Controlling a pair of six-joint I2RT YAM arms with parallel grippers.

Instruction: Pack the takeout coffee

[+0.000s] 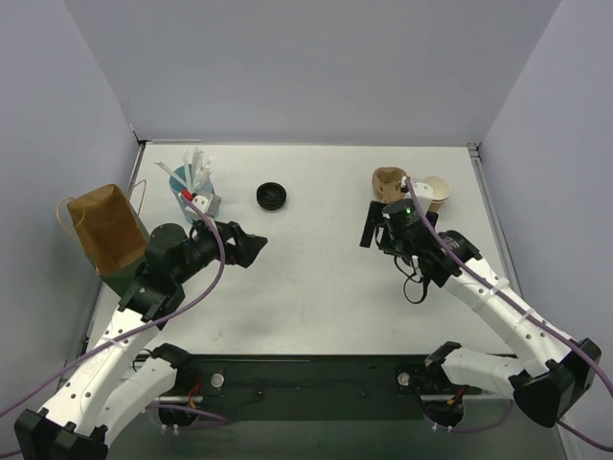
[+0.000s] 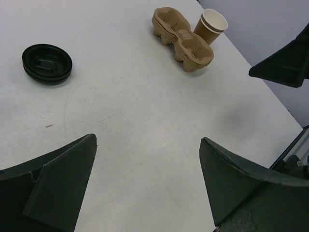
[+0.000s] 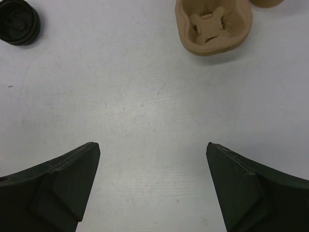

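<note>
While paper cup stands unlidded beside pulp carrier, black lid lies well apart from carrier | judged light, crushable; grip mid-wall gently | left hand, right hand: wide, empty

The white table is lying bare in its middle, leaving wide room to pass. The round black plastic lid is sitting alone there. The tan paper cup is standing just beside the brown pulp cup carrier, crowding the far right. The blue cup of white straws and the brown paper bag are blocking the left.
</note>
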